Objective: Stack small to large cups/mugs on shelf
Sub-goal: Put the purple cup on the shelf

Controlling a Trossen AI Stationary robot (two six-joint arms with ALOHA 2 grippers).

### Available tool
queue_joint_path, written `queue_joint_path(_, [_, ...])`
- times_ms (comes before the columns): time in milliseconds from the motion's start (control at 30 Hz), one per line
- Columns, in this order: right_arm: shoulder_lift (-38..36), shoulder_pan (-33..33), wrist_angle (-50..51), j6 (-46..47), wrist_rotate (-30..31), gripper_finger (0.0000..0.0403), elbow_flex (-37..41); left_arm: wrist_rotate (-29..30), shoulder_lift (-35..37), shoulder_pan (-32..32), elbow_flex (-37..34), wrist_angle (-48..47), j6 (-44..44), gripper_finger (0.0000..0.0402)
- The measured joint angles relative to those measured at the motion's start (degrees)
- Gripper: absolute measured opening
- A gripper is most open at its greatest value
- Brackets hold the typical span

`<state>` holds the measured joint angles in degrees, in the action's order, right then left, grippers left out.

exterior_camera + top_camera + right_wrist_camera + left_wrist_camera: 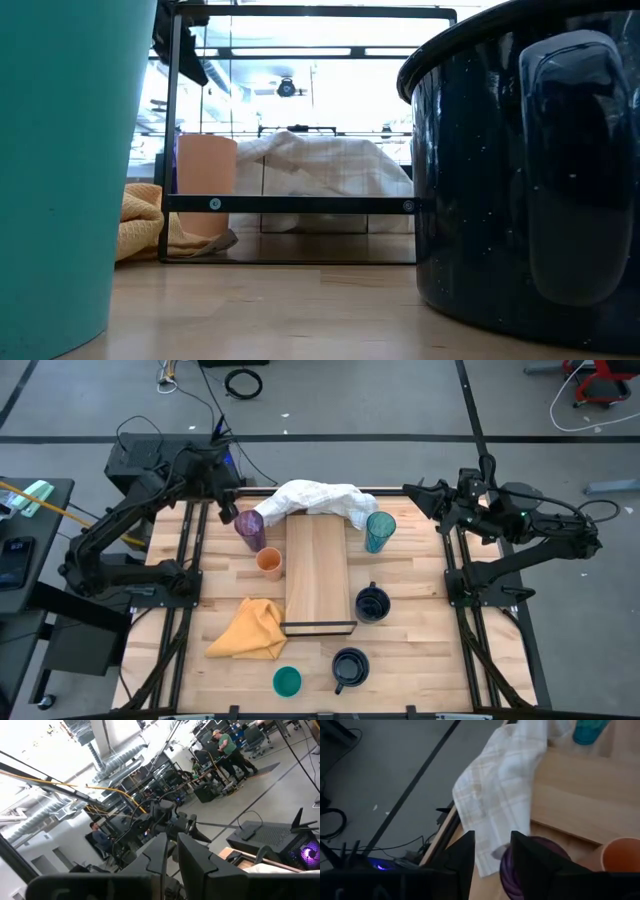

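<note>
The shelf [318, 570] lies in the table's middle, with its dark rim [320, 627] at the near end. A purple tumbler [250, 528] and an orange cup [270, 563] stand left of it. A teal tumbler [379, 530] and a navy mug [372, 603] stand right of it. A second navy mug [350, 668] and a short teal cup [287, 681] stand near the front edge. My left gripper [228, 512] is open, just far-left of the purple tumbler [535, 865]. My right gripper [415, 492] is shut and empty, raised at the far right. My left gripper has one finger [530, 857] standing right in front of the purple tumbler's rim [547, 847], with the tumbler outside the gap between the fingers. I cannot tell whether the finger touches it. The tumbler stands upright on the table.
A white checked cloth [315, 500] lies over the shelf's far end and the table's far edge. A yellow cloth [250, 628] lies crumpled left of the shelf's rim. In the low view the teal cup [60, 160] and a navy mug [530, 170] stand close in front.
</note>
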<state>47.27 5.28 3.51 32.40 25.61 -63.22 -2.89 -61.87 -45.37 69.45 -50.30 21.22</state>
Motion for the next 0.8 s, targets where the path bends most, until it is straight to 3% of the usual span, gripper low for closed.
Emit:
queue_joint_path(300, [0.00, 0.00, 0.02, 0.00, -0.02, 0.0052, 0.00, -3.83, 0.00, -3.33, 0.00, 2.00, -1.03, 0.0135])
queue_joint_path(800, [0.00, 0.00, 0.02, -0.44, -0.04, 0.0052, 0.00, -7.52, -0.01, -3.41, -1.16, 2.97, -2.45, 0.0142])
